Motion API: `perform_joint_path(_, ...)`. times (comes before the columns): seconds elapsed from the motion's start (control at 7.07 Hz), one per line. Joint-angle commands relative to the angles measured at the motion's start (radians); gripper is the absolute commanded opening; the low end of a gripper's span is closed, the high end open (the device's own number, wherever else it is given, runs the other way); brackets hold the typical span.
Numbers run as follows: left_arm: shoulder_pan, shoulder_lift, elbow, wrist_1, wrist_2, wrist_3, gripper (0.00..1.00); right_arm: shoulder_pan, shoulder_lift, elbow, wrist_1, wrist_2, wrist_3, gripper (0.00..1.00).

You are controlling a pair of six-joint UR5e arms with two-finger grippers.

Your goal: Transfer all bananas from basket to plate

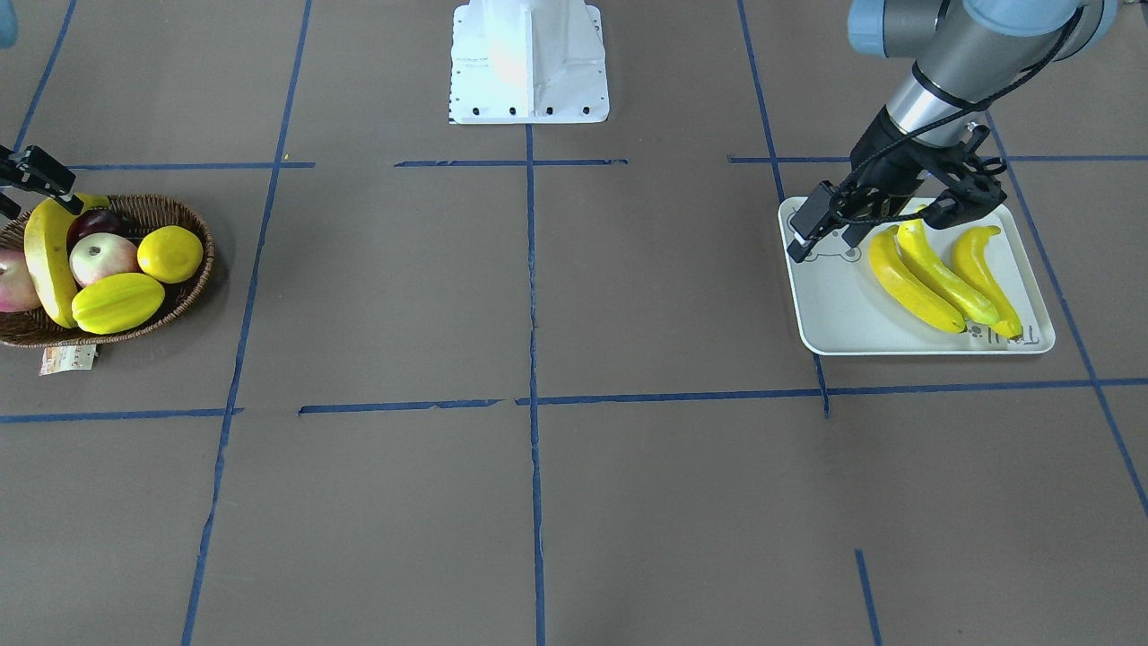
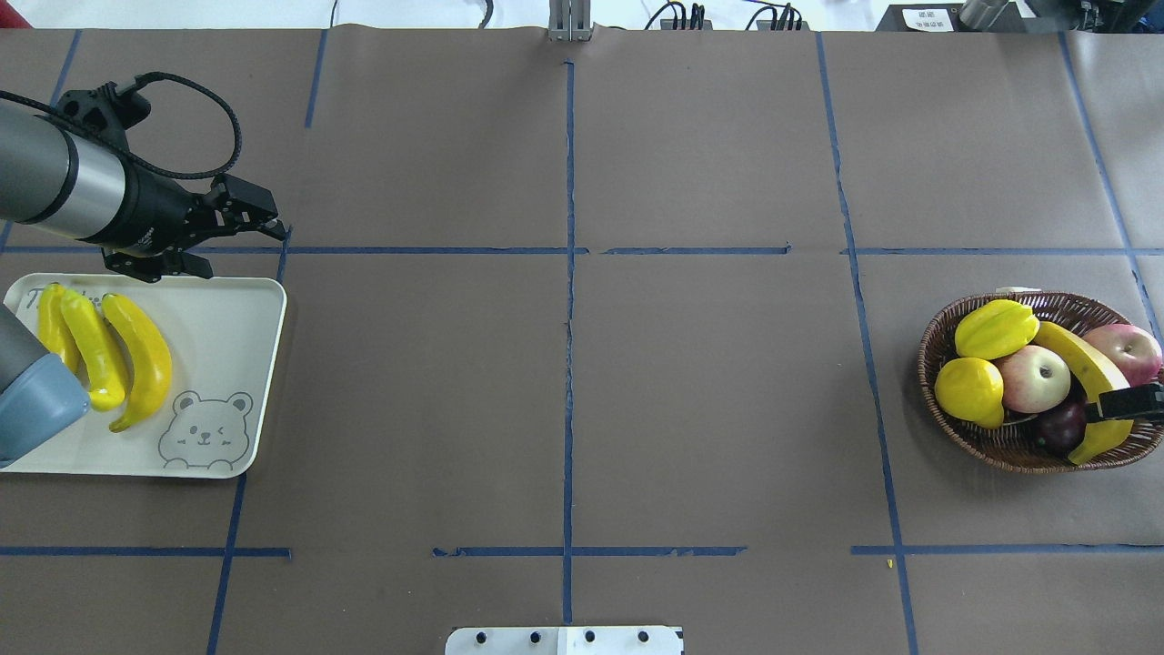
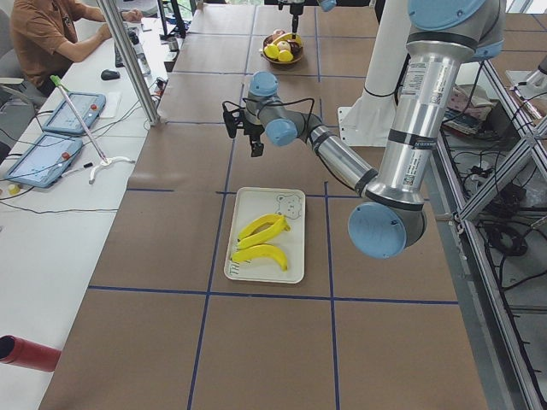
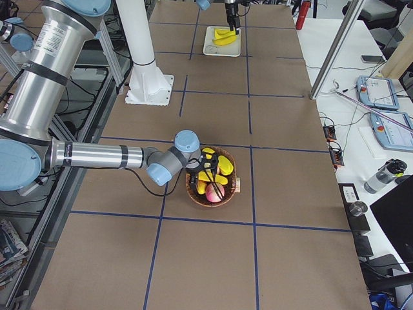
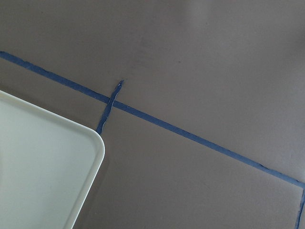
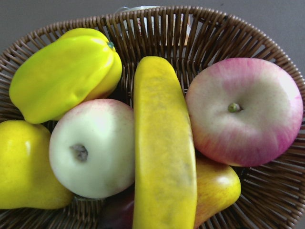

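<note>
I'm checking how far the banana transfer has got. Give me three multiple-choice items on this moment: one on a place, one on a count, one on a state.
1. Where is the banana that is not yet moved?
A. in the basket
B. on the bare table
C. beside the plate

2. How many bananas lie on the plate?
A. two
B. three
C. four

3. What does the left gripper hold?
A. a banana
B. a lemon
C. nothing

Answers:
1 A: the overhead view shows it lying inside the wicker rim.
2 B: three lie side by side on the plate.
3 C: it hangs open and empty near the plate's corner.
</note>
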Motion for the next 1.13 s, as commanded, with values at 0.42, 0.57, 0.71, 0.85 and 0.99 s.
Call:
perform_joint_path(0.42, 0.000, -0.002, -0.003, 0.000, -0.002, -0.002, 1.00, 0.162, -0.007, 0.069, -0.010, 0.173, -0.003, 0.00)
perform_joint_path(0.57, 0.000, 0.000, -0.005, 0.000, -0.002, -0.002, 1.00, 0.207, -0.007, 0.086, -0.010, 0.179, -0.003, 0.00)
perform_joint_path(0.71, 0.000, -0.002, -0.006, 0.000, -0.002, -0.002, 1.00, 0.268, -0.001, 0.087, -0.010, 0.176, -0.002, 0.00)
perform_joint_path(0.85, 0.000, -0.002, -0.008, 0.000, -0.002, -0.002, 1.00, 0.304, 0.003, 0.108, -0.012, 0.172, -0.002, 0.00)
perform_joint_path(0.99, 0.000, -0.002, -0.008, 0.000, -0.002, -0.002, 1.00, 0.303, 0.054, 0.142, -0.073, 0.171, 0.000, 0.00)
